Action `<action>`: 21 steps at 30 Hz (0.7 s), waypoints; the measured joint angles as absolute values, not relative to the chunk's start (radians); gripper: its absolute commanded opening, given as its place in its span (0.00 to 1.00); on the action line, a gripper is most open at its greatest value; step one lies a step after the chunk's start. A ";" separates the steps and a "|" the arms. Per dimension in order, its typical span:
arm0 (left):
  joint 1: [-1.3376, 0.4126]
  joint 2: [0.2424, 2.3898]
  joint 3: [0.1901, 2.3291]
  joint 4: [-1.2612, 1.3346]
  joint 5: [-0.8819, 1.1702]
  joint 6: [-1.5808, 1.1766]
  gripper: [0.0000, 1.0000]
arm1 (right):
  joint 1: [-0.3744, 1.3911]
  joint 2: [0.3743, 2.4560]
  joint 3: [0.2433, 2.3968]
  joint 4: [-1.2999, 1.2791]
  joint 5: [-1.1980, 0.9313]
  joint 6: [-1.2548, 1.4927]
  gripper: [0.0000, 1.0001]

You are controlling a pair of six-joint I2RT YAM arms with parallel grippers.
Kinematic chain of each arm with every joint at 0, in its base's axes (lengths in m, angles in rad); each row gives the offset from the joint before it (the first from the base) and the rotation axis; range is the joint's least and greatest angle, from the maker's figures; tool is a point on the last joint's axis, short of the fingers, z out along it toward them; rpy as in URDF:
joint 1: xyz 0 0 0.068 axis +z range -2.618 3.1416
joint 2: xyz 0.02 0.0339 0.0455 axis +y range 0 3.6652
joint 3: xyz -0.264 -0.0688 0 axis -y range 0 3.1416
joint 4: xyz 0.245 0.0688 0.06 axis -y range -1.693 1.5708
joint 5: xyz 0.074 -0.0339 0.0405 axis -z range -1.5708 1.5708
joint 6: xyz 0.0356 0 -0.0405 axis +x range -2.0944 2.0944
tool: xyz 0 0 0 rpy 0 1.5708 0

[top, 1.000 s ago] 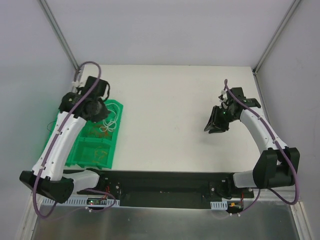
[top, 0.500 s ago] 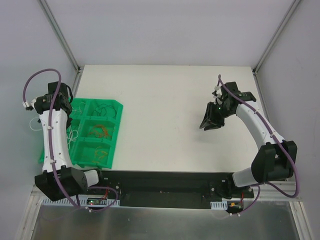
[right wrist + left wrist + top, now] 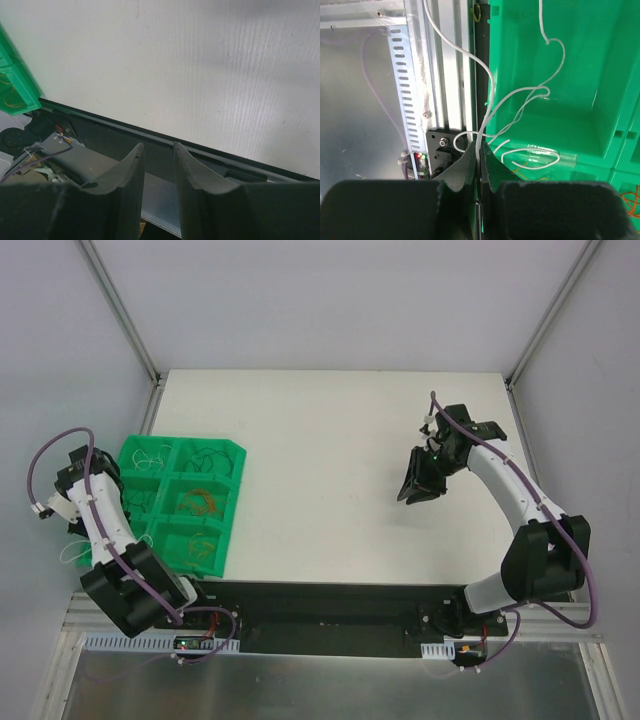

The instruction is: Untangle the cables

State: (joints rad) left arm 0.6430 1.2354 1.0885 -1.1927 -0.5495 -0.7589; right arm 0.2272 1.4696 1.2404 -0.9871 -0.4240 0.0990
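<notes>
In the left wrist view my left gripper is shut on a white cable, which loops up over the green tray and the metal rail. In the top view the left arm is folded back past the table's left edge, and white strands hang beside it. Orange cables and black cables lie in separate tray compartments. My right gripper hovers over the right half of the table. Its fingers stand apart with nothing between them.
The green compartment tray sits at the table's left edge. A black base bar with both arm mounts runs along the near edge. A slotted metal rail lies in front of the tray. Grey walls close in the table.
My left arm has swung from over the tray out past the table's left edge, pulling the white cable with it. The right gripper has drifted slightly left.
</notes>
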 measured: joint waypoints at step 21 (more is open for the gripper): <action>0.670 1.465 1.117 -0.968 -0.720 -0.827 0.00 | 0.255 1.550 1.314 -1.005 -0.417 0.093 0.31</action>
State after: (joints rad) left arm 0.6701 1.4647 1.1172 -0.9680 -0.7204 -0.8272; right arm 0.2546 1.5497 1.3140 -1.0046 -0.4168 0.0929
